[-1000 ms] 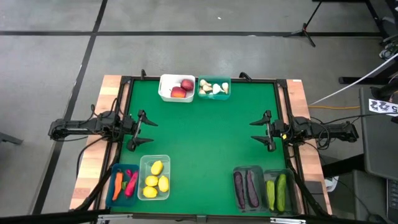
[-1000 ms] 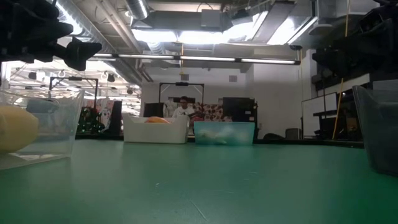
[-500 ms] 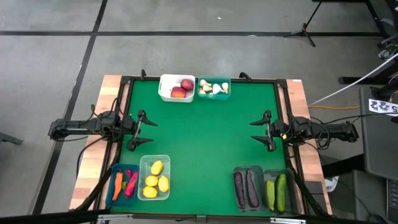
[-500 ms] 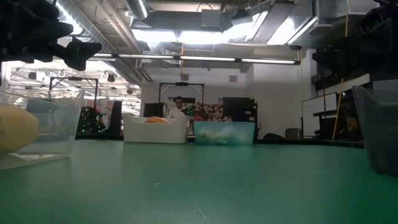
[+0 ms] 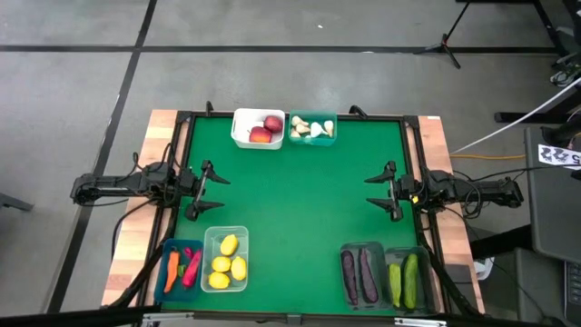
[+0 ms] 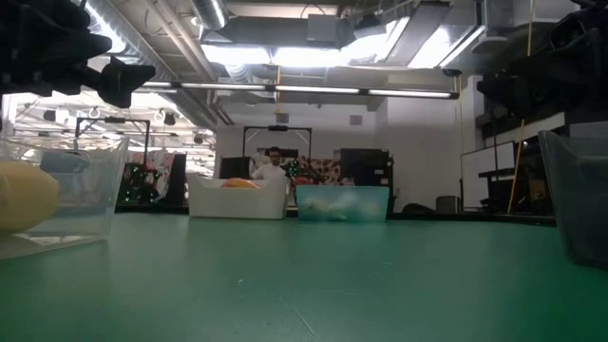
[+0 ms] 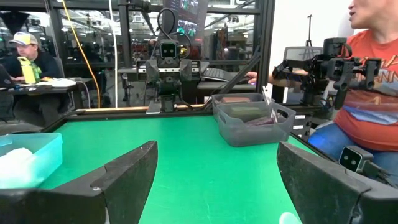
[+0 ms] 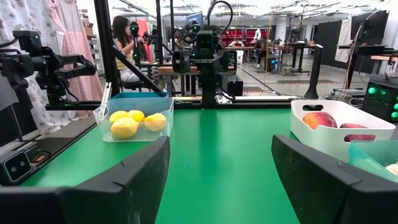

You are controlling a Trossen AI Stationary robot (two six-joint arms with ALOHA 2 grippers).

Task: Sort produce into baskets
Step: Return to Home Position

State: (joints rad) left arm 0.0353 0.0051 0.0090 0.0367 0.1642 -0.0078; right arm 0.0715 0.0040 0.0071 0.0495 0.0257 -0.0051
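Note:
All the produce lies in bins. At the far edge a white bin [image 5: 257, 128] holds red apples and a teal bin [image 5: 312, 128] holds white garlic. At the near left a blue bin [image 5: 180, 269] holds a carrot and chillies, and a clear pale green bin [image 5: 225, 259] holds lemons. At the near right one dark bin [image 5: 360, 274] holds eggplants and another [image 5: 408, 279] holds cucumbers. My left gripper [image 5: 205, 190] is open and empty at the table's left edge. My right gripper [image 5: 385, 191] is open and empty at the right edge.
The green mat [image 5: 295, 209] lies bare between the two grippers. A black frame [image 5: 182, 145] borders the mat. A person in an orange shirt [image 7: 373, 87] is beyond the table's near right, and other people show in the room behind.

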